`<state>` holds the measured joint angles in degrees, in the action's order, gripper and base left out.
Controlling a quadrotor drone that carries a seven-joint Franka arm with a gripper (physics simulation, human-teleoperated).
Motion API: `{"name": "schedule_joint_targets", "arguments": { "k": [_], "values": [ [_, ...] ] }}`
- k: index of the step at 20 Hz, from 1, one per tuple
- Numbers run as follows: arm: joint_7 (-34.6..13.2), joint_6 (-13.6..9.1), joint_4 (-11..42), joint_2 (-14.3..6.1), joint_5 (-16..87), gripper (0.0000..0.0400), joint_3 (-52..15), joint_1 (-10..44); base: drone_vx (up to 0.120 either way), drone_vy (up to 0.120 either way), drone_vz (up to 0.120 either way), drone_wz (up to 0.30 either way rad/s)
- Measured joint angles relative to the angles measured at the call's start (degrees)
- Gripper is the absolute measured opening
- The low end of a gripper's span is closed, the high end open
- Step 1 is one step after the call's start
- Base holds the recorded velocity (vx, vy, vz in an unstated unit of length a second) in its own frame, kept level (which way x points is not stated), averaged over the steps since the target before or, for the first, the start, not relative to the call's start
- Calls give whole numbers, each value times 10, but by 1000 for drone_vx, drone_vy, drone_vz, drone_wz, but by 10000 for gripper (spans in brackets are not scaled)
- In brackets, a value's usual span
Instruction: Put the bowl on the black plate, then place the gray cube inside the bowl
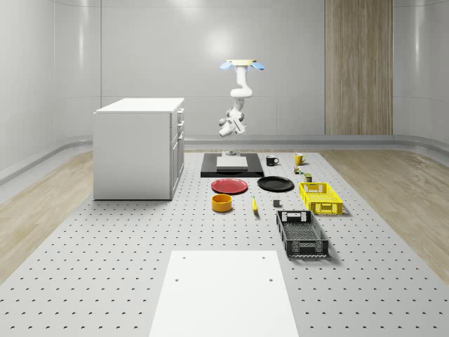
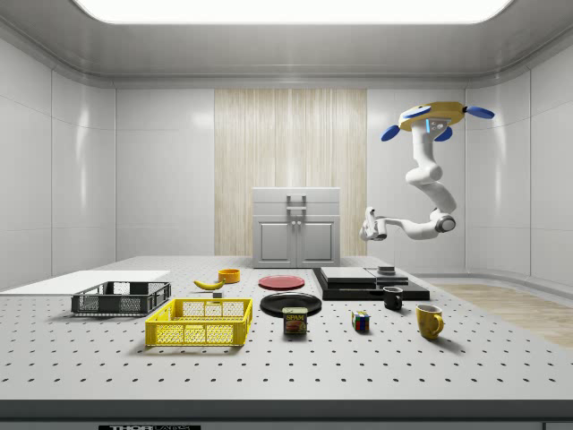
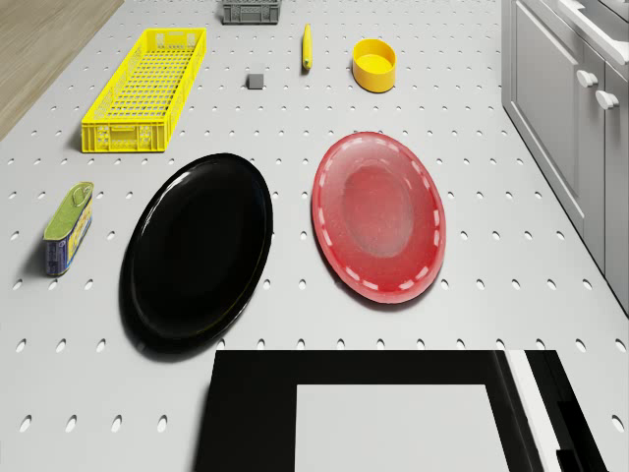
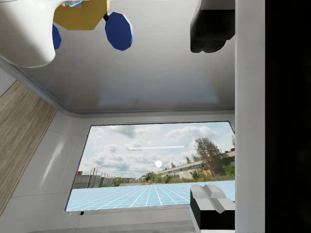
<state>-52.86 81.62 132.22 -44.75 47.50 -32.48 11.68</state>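
Observation:
The yellow bowl [image 1: 222, 202] [image 3: 374, 65] [image 2: 229, 275] stands upright on the table, near the red plate [image 3: 378, 216]. Beside that plate lies the black plate [image 1: 275, 184] [image 3: 197, 251] [image 2: 290, 303], with nothing on it. The small gray cube [image 3: 256, 81] [image 1: 276, 204] sits between a banana [image 3: 306, 46] and the yellow basket [image 3: 145, 88]. The drone [image 1: 242, 65] [image 2: 432, 119] hovers high over the black pad [image 1: 231, 165] at the table's far end. My gripper [image 1: 226, 128] [image 2: 369, 225] [image 4: 212, 116] hangs in the air well above the pad, open and holding nothing, far from bowl and cube.
A white cabinet [image 1: 140, 147] stands at the whole-scene view's left. A black basket [image 1: 302, 233] is near the front. A can [image 3: 68, 226], a puzzle cube [image 2: 360, 321], a black mug [image 2: 392, 297] and a yellow mug [image 2: 429, 320] stand near the black plate. A white sheet [image 1: 223, 291] lies in front.

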Motion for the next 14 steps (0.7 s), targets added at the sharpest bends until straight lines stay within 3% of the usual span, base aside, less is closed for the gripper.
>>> {"name": "schedule_joint_targets", "arguments": {
  "k": [4,7,11,14],
  "values": [
    [-82,-4,147,-33,259,400,-143,85,120,-30,0,0],
    [-159,-34,240,-57,428,400,-227,173,120,0,0,0],
    [-247,-87,304,-86,569,400,-303,292,120,0,0,0],
    [-292,-119,324,-106,620,400,-338,360,120,0,-120,0]
  ]
}}
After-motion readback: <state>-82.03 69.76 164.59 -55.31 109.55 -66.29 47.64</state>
